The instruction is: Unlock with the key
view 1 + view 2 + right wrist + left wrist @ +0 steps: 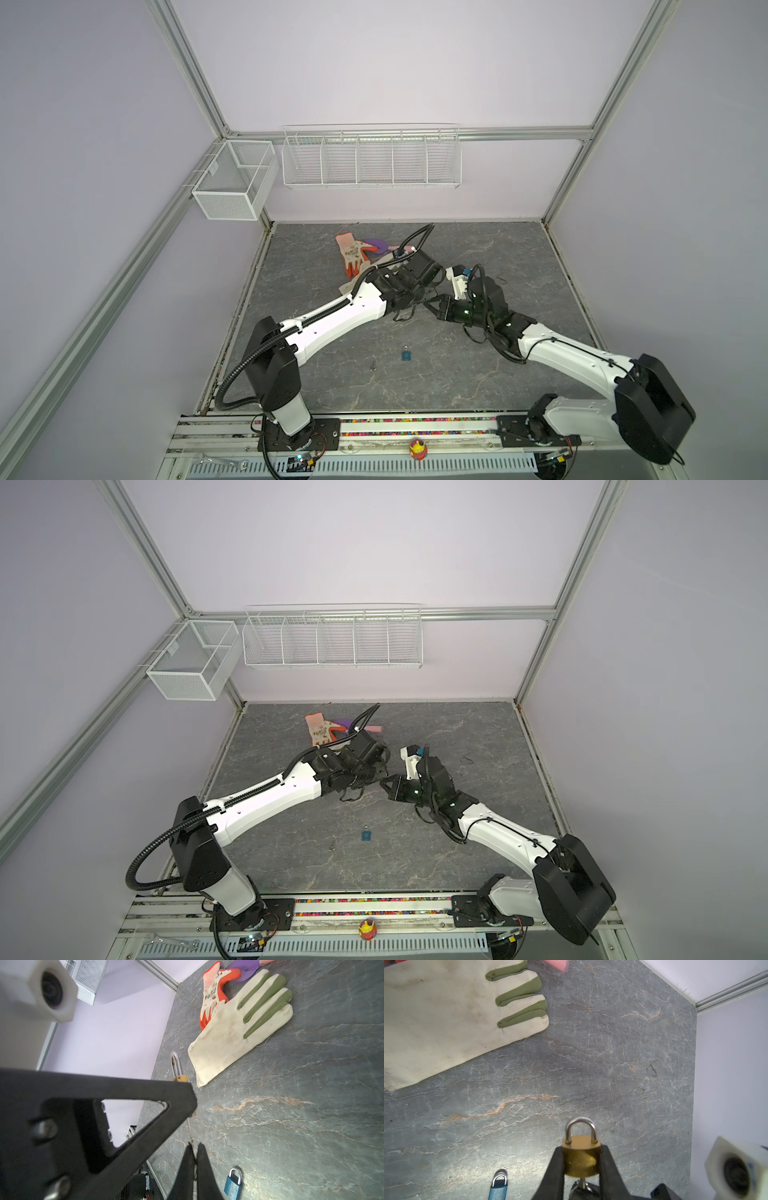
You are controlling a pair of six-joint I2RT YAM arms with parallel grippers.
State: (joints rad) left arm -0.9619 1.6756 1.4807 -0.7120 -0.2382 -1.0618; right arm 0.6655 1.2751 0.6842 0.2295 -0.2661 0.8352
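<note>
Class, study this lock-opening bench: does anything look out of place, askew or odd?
Mildly, yes. A stained cream glove lies partly over an orange glove toward the back of the table, unrelated to locks. A spare blue padlock lies loose on it. Nothing looks spilled or broken.

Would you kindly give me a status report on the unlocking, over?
Left gripper, jaws shut on brass padlock, shackle closed. Right gripper, jaws shut on key, apparently in keyhole. Blue padlock and cream glove on table, clear.

The key (583, 1182) sits mostly hidden behind the brass padlock (581, 1155); the blue padlock (498, 1186) near it is cut off at the edge.
</note>
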